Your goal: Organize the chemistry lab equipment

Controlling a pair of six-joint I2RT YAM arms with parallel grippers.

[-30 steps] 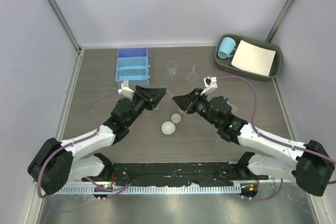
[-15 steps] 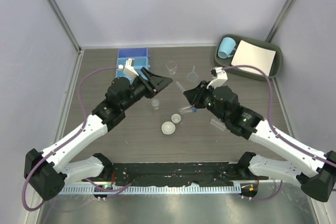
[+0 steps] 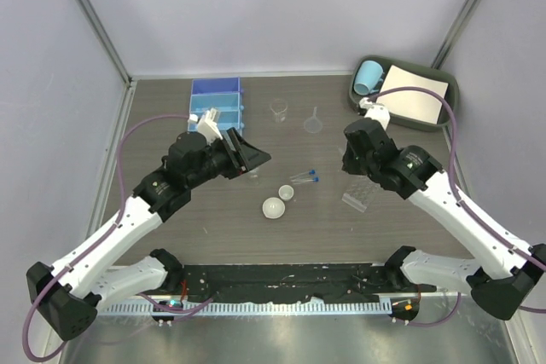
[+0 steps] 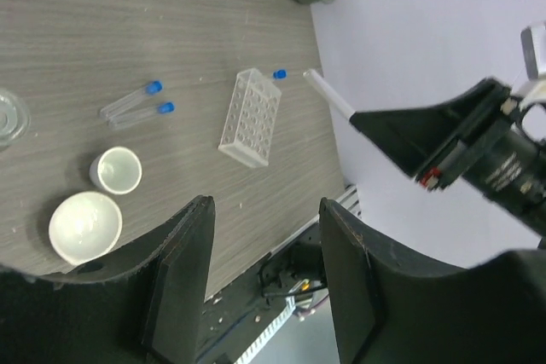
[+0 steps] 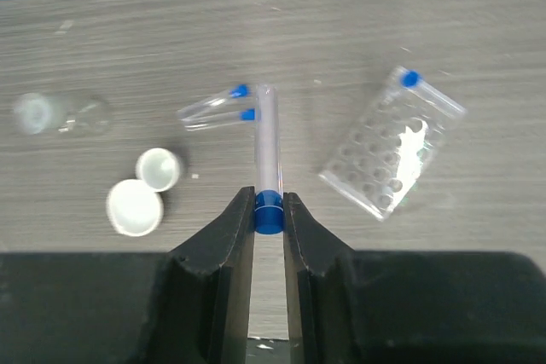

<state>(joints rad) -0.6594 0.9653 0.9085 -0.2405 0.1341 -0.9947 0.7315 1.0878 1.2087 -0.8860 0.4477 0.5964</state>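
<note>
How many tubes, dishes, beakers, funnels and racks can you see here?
Blue-capped tubes: 4
White dishes: 2
Beakers: 2
Funnel: 1
Tube rack: 1
Total: 10

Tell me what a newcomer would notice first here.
The right fingers pinch a blue-capped tube by its cap end above the table. Below, two more tubes lie side by side at mid-table beside two white dishes, with a clear rack to their right. The left fingers hang open nearby.
</note>
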